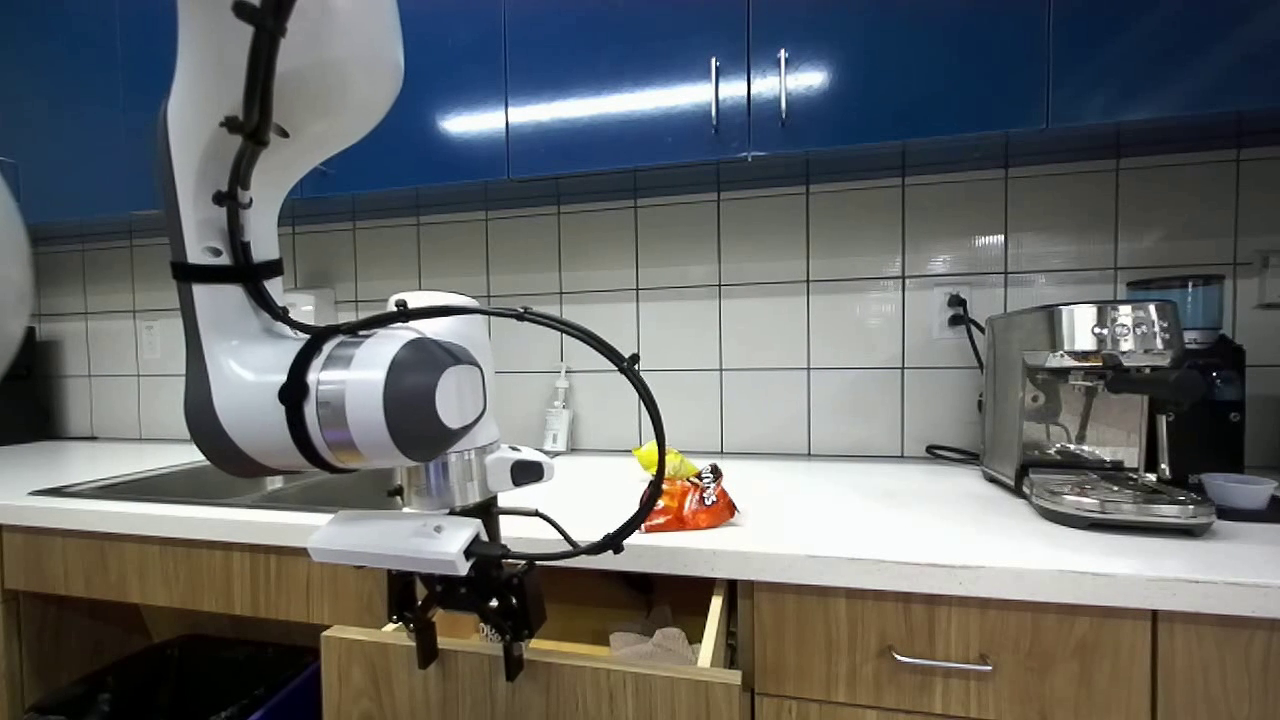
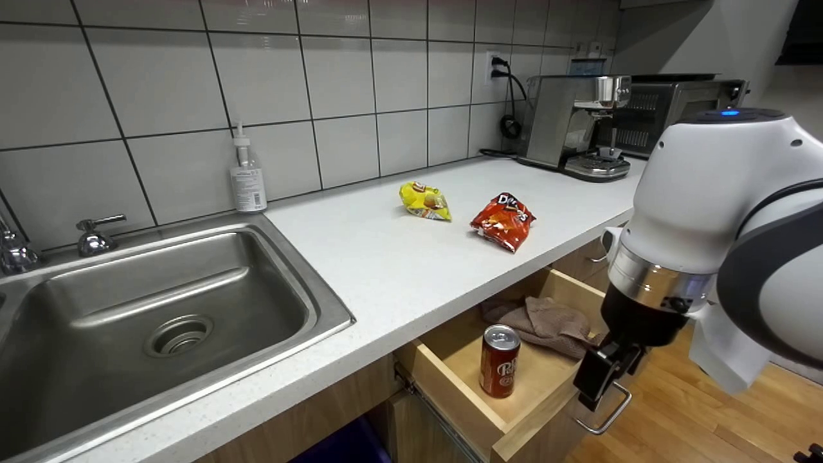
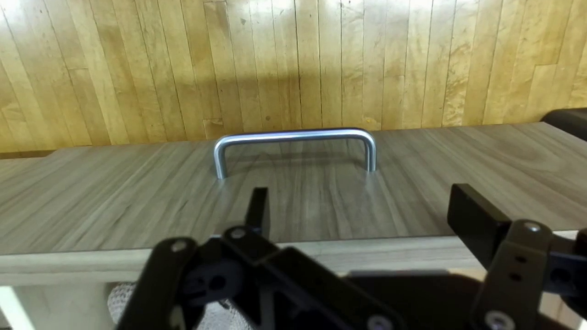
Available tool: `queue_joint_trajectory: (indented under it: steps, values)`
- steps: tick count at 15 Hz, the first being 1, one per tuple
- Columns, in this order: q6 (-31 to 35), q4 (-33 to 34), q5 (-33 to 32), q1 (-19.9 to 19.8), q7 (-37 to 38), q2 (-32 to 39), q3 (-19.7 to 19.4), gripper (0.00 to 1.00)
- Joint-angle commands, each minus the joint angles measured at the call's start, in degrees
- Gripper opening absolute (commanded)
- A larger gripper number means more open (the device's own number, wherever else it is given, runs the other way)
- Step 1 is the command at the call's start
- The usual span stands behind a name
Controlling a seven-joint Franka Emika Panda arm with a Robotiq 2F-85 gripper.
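Beside the white countertop [image 2: 360, 257], the gripper [image 3: 360, 204] hangs wide-spread by an open drawer [image 3: 137, 206], the handle [image 3: 296, 134] between its 10 and 11 o'clock in the wrist view.

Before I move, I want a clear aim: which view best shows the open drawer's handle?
The wrist view: the handle shows large, whole and uncovered. In an exterior view, the handle looks smaller and slanted; in an exterior view cropping the drawer front, none of it shows.
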Motion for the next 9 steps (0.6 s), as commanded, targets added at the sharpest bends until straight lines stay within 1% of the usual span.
queue_joint_trajectory:
  steps: [1, 9]
  values:
    - [2.2, 0.4, -2.4, 0.6, 2.1, 1.0, -1.5, 1.0]
    - [5.3, 0.4, -2.1, 1.4, 1.0, 2.1, -2.8, 1.0]
